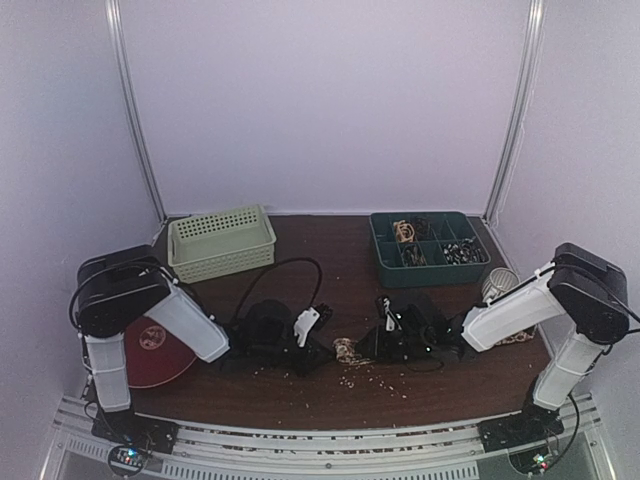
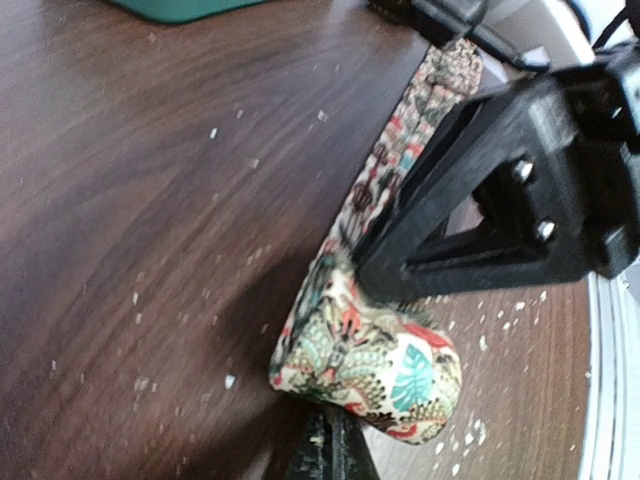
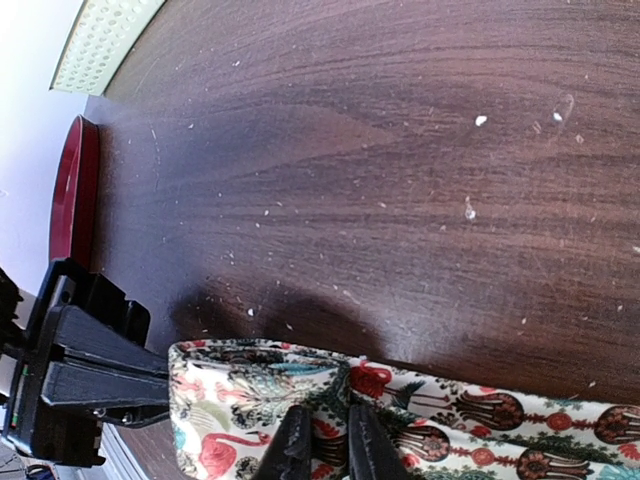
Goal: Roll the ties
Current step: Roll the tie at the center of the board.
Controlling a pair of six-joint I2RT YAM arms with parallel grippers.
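Observation:
One tie [image 1: 347,350] lies near the table's front middle between both grippers. It is cream cloth with red birds and teal leaves. Its near end is folded into a small roll [image 2: 372,362], and the rest runs flat toward the right [image 3: 520,420]. My left gripper [image 2: 330,428] is shut, its tips touching the roll's lower edge; I cannot tell if cloth is pinched. My right gripper [image 3: 330,438] is shut on the tie just behind the roll, with cloth between its narrow-set fingers [image 3: 296,445]. In the top view the left gripper [image 1: 326,349] and the right gripper [image 1: 364,349] almost meet.
A pale green basket [image 1: 221,241] stands at the back left and a teal divided tray [image 1: 428,249] of small items at the back right. A red plate [image 1: 156,352] lies by the left arm. Pale crumbs [image 1: 372,378] are scattered over the dark wood table.

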